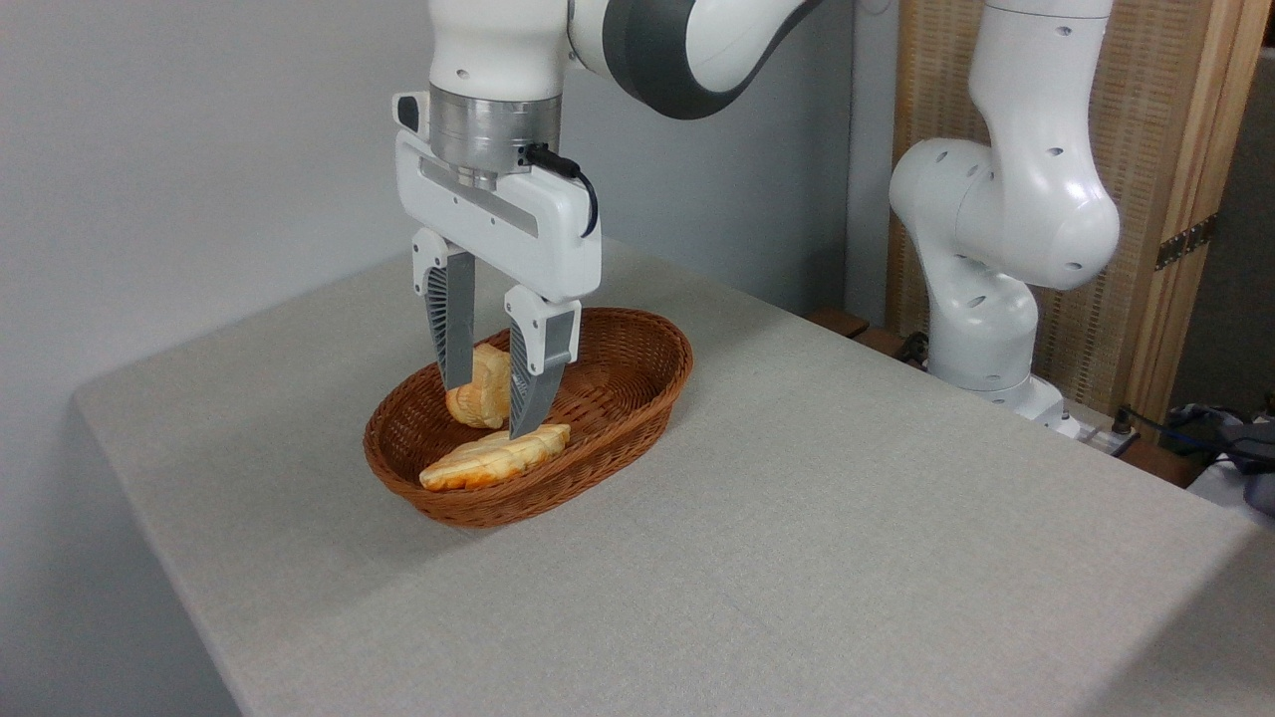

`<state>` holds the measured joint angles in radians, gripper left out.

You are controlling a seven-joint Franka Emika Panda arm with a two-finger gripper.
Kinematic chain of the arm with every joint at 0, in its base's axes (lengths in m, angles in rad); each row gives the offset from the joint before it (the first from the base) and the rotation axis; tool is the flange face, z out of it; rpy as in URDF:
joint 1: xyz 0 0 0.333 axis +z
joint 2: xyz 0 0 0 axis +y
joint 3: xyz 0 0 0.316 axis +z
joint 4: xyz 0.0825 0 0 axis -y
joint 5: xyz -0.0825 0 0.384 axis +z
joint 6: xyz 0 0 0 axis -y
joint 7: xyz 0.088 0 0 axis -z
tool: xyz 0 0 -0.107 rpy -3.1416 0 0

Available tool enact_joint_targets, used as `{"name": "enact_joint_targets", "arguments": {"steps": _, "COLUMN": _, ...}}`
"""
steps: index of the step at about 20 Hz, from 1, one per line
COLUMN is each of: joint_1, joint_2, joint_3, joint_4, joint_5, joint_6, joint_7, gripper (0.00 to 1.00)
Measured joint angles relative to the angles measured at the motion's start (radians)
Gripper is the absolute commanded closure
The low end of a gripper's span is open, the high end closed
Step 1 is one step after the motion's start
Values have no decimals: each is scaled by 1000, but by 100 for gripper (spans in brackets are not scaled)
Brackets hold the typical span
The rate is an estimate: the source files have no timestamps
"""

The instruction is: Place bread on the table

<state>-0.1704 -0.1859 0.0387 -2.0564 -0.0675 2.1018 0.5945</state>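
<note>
The small, knobbly golden-brown roll (pixel 480 388) sits right between the two grey fingers of the white gripper (pixel 491 410), inside the brown oval wicker basket (pixel 637 351), and the fingers are wide open. It seems to rest on the basket floor, though I cannot tell that for sure. Pointing straight down, the gripper has the roll directly beneath its palm, so the way out is straight up and over the rim.

Just in front lies the longer, flat leaf-shaped bread with scored ridges (pixel 495 457), its long axis running left to right (touching the nearer fingertip, or just behind it: hard to say).

The count: two breads, one basket, two arms. The large grey-beige cloth-covered table (pixel 847 518) offers open cloth to the right and front, and any of it would do for a landing spot.
</note>
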Motion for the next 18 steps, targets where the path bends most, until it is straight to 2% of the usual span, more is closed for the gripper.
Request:
{"name": "enact_joint_targets", "arguments": {"steps": 9, "joint_1": -1, "joint_2": 0, "joint_3": 5, "joint_4": 19, "joint_5": 0, "joint_6": -60, "joint_7": -2, "gripper": 0}}
{"name": "enact_joint_targets", "arguments": {"steps": 18, "joint_1": -2, "joint_2": 2, "joint_3": 5, "joint_4": 19, "joint_5": 0, "joint_6": -62, "joint_7": -3, "gripper": 0}}
